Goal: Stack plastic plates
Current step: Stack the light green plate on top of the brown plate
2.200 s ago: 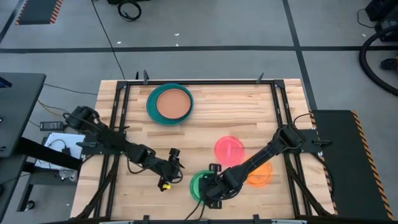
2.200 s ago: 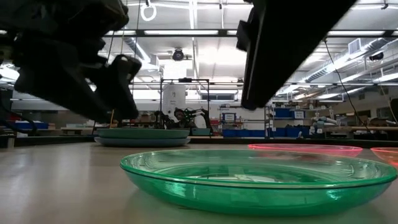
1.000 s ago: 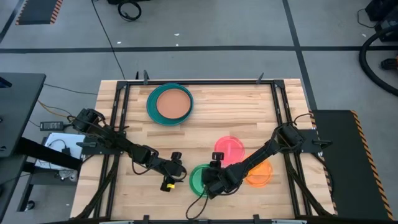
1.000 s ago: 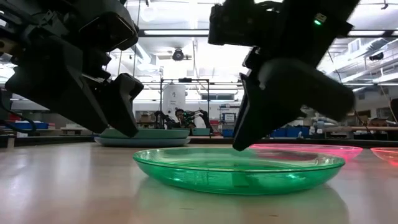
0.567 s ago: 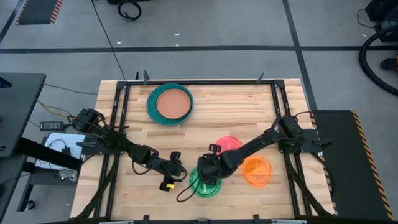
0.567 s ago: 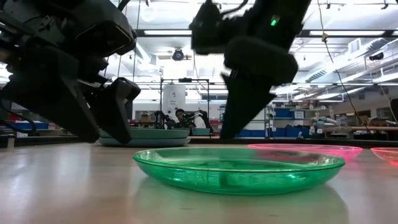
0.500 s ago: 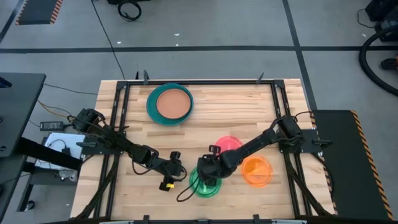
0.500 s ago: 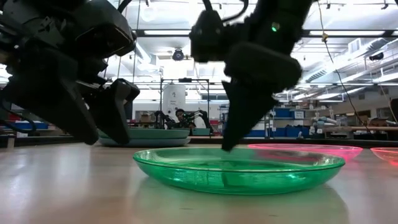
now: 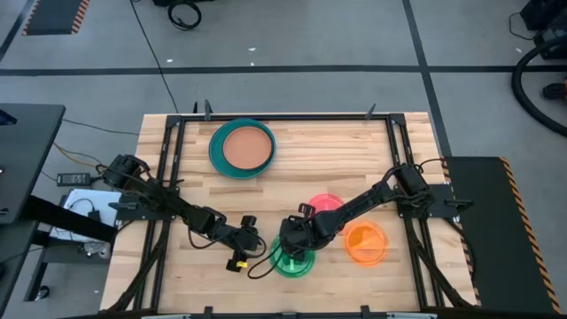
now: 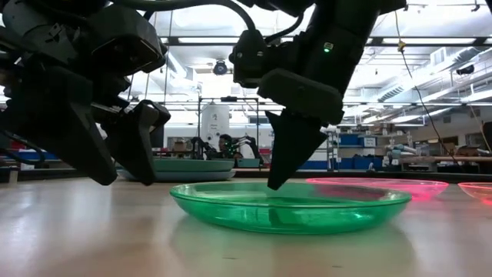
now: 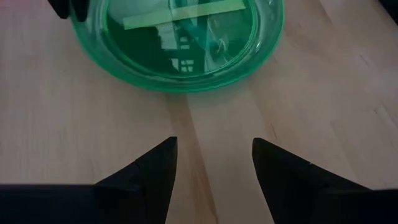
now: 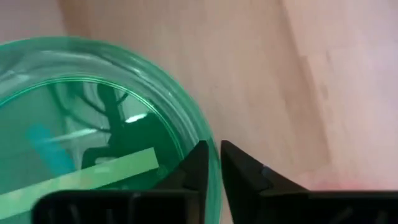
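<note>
A small translucent green plate point(image 9: 291, 263) lies flat on its base near the table's front edge; it also shows in the low view point(image 10: 292, 209). My right gripper point(image 9: 299, 244) is down at the plate's far rim, closing on it. My left gripper point(image 9: 254, 239) hovers open and empty just left of the plate, and its fingers point(image 11: 163, 158) point at the plate point(image 11: 180, 43). A pink plate point(image 9: 325, 209) and an orange plate point(image 9: 366, 242) lie to the right. A tan-brown plate point(image 9: 247, 149) sits inside a teal plate point(image 9: 215, 149) at the far left. My right gripper has the green plate's rim point(image 12: 200, 132) between its two fingers, one finger point(image 12: 198, 160) inside the plate and the other outside. The fingers come from above, slanting down onto the far rim point(image 10: 270, 187). The plate rests on the table.
Bare wooden tabletop lies between the teal plate and the three small plates. A black metal frame point(image 9: 283, 118) runs around the table's edges. The pink plate lies close behind my right arm.
My right gripper has moved toward the far side of the green plate and has come down on its far rim. The green plate has slid a little on the table. My left gripper has stayed beside it.
</note>
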You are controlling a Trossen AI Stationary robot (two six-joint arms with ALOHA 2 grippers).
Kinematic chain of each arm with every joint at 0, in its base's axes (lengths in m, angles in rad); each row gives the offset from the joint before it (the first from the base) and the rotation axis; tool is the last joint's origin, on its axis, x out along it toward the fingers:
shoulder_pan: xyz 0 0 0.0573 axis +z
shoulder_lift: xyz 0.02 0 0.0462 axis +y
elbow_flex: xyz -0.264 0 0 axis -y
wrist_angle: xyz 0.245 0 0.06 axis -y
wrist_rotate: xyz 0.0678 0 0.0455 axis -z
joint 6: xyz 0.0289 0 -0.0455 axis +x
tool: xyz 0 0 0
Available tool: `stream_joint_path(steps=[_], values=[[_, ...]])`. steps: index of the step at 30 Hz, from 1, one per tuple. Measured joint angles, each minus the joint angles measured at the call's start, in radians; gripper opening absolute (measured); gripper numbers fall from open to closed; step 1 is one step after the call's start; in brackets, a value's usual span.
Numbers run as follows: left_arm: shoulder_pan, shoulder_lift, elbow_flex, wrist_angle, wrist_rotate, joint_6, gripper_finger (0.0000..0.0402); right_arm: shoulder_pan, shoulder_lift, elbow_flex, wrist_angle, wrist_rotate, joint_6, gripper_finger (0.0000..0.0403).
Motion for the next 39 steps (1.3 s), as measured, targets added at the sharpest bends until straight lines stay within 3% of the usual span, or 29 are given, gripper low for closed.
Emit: stream_joint_path(steps=[7, 20, 32, 39], values=[[0.000, 0.000, 0.000, -0.002, 0.000, 0.001, 0.0217, 0.000, -0.001, 0.000, 0.003, 0.030, -0.019, 0.0007], [0.001, 0.000, 0.000, -0.001, 0.000, 0.000, 0.0217, -0.003, -0.060, 0.000, 0.000, 0.029, -0.024, 0.0008], [0.001, 0.000, 0.000, 0.001, 0.000, -0.043, 0.0217, -0.032, -0.068, 0.000, 0.003, -0.089, 0.057, 0.0009], [0.003, 0.000, 0.000, 0.001, 0.000, -0.046, 0.0217, -0.064, -0.071, 0.001, -0.019, -0.254, 0.085, 0.0009]])
